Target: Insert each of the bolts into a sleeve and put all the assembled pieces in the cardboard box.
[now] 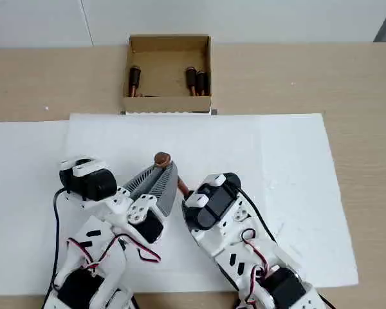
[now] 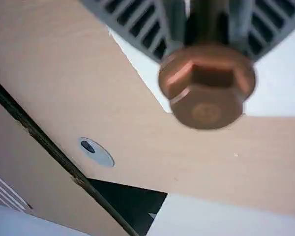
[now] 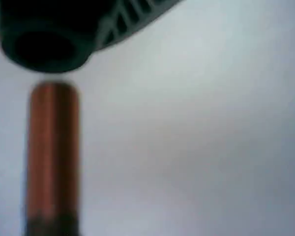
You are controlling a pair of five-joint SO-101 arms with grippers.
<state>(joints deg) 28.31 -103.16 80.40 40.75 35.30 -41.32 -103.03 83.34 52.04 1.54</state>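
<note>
Left pincer [image 2: 206, 37], from its own wrist, is clamped shut on a copper hex-headed piece [image 2: 206, 91], whose head pokes past the grey tips. From the right wrist, a copper shank [image 3: 53, 152] points at a dark sleeve mouth [image 3: 42, 46], just short of it and slightly off line; pushed so, it may jam on the rim or slip loose. From above, the right pincer [image 1: 188, 193] sits just beside, its grip impossible to tell. The cardboard box [image 1: 168, 103], on the bench at the white sheet's [image 1: 276, 180] far edge, holds three assembled pieces [image 1: 134, 80]: one by its left wall, two by its right.
</note>
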